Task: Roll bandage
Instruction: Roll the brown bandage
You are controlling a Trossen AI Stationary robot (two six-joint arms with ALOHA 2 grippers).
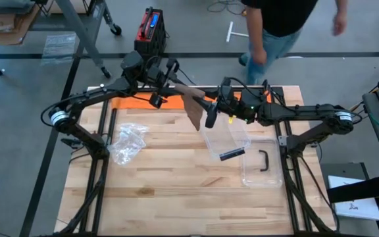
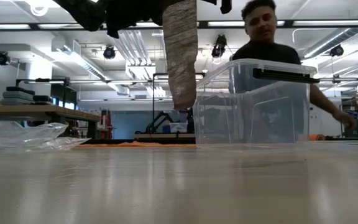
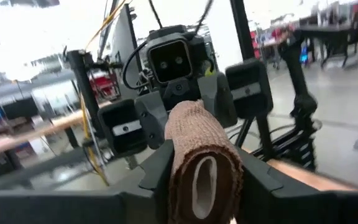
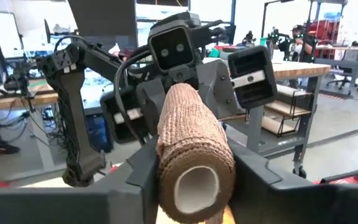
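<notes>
On the bench's (image 1: 176, 178) left side you have a crumpled clear plastic bag (image 1: 127, 143) lying flat, well away from both arms. Moving right, your left end effector (image 1: 170, 87) sits raised near the far edge, clenched on one end of the bandage roll (image 1: 188, 92); the left wrist view shows its fingers (image 3: 157, 168) pressed to the roll's sides. From the roll a loose tail of bandage (image 1: 193, 110) hangs down, and in the low view it dangles clear of the wood. Facing it, your right end effector (image 1: 208, 100) grips the roll's other end. In front of your right arm, a clear open bin (image 1: 262, 168) stands on the bench. Beyond the far edge, a person (image 1: 275, 26) stands.
</notes>
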